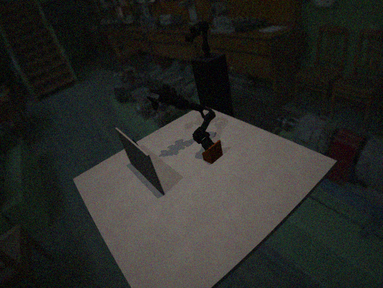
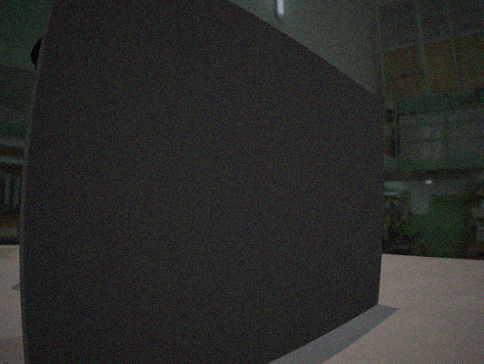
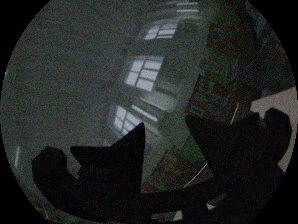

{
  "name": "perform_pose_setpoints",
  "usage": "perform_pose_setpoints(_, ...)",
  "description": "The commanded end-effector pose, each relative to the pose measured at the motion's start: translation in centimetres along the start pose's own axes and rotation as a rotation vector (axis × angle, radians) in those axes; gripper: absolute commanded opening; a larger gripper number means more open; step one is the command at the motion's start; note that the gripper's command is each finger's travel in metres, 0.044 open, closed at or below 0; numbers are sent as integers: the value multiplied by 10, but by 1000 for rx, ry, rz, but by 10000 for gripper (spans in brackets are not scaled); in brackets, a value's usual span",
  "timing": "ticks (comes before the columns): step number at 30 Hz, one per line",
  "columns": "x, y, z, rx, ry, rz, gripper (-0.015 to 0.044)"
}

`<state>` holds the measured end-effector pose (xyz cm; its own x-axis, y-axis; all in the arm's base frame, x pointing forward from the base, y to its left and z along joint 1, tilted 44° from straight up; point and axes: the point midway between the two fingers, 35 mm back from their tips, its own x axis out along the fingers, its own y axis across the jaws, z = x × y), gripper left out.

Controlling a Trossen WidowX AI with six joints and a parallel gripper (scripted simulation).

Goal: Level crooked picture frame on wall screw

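The scene is very dim. A thin grey wall panel (image 1: 142, 162) (image 2: 196, 196) stands upright on the white table (image 1: 206, 224) (image 2: 435, 296). In the exterior view its bare dark face fills most of the view. I see no picture frame and no screw in any view. My arm rises from its orange base (image 1: 213, 152) and reaches up and left, off the table's far edge. My gripper (image 1: 153, 100) (image 3: 165, 121) is high in the air, away from the panel. In the wrist view its two fingers stand apart with only the dim room between them.
A tall black pedestal (image 1: 211, 83) stands behind the table. A red box (image 1: 344, 151) sits on the floor to the right. Dark clutter and shelves fill the background.
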<state>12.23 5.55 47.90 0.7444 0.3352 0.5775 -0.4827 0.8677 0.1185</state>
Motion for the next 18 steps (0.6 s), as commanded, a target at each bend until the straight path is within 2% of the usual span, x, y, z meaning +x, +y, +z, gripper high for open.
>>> perform_pose_setpoints(1,-6,-34,-63,31,157,-156,260)
perform_pose_setpoints(10,-56,-117,-166,162,384,-544,260)
perform_pose_setpoints(18,-57,-119,-167,165,387,-553,260)
